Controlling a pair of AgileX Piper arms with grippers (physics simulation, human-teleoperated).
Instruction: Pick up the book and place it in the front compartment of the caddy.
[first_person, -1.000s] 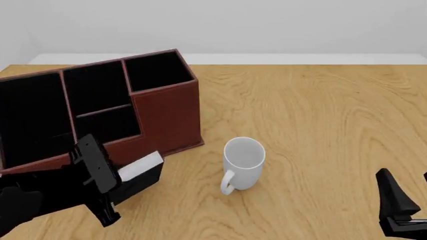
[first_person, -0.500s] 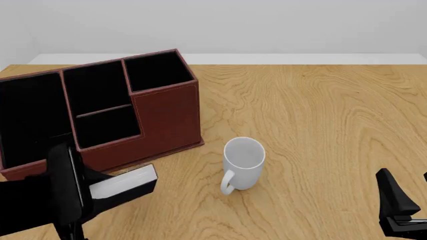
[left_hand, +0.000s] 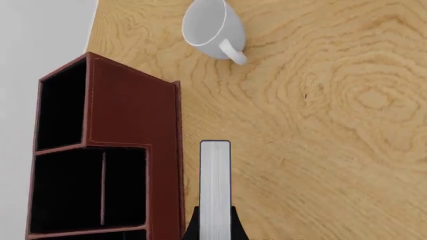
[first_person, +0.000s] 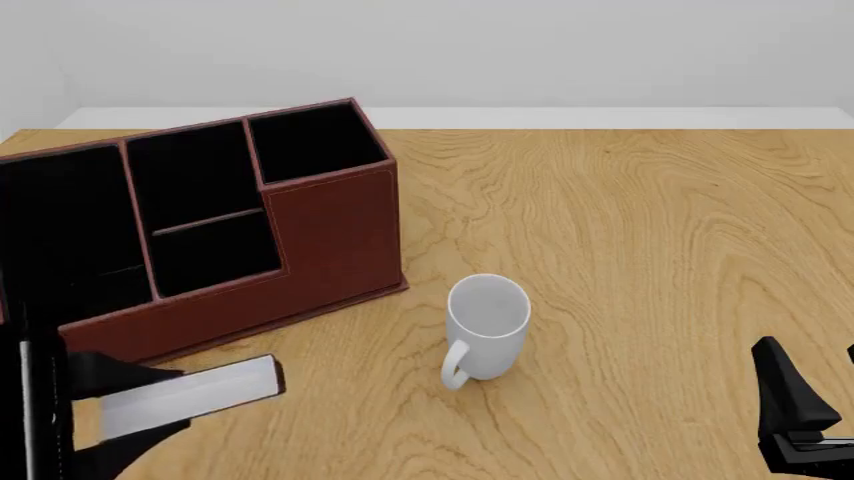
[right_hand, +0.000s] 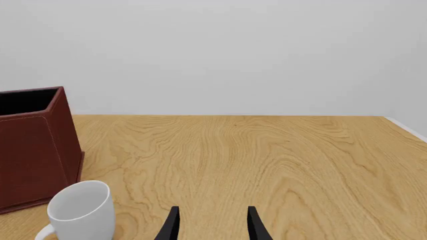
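The book (first_person: 194, 395), black with a white page-edge strip, is held in my left gripper (first_person: 114, 405) above the table, in front of the caddy's low front wall. In the left wrist view the book's white edge (left_hand: 215, 185) stands between the two fingers (left_hand: 192, 227), alongside the caddy's outer wall (left_hand: 133, 125). The reddish-brown caddy (first_person: 340, 225) with black compartments stands at the back left. My right gripper (first_person: 814, 410) is open and empty at the near right; its fingers (right_hand: 172, 225) point over bare table.
A white mug (first_person: 487, 325) stands upright right of the caddy's front corner; it also shows in the left wrist view (left_hand: 207, 27) and the right wrist view (right_hand: 80, 210). The wooden table (first_person: 641, 230) ends at a white wall behind.
My left gripper has carried the book leftward and toward the camera, away from the caddy's front wall. The right arm and the mug have not moved.
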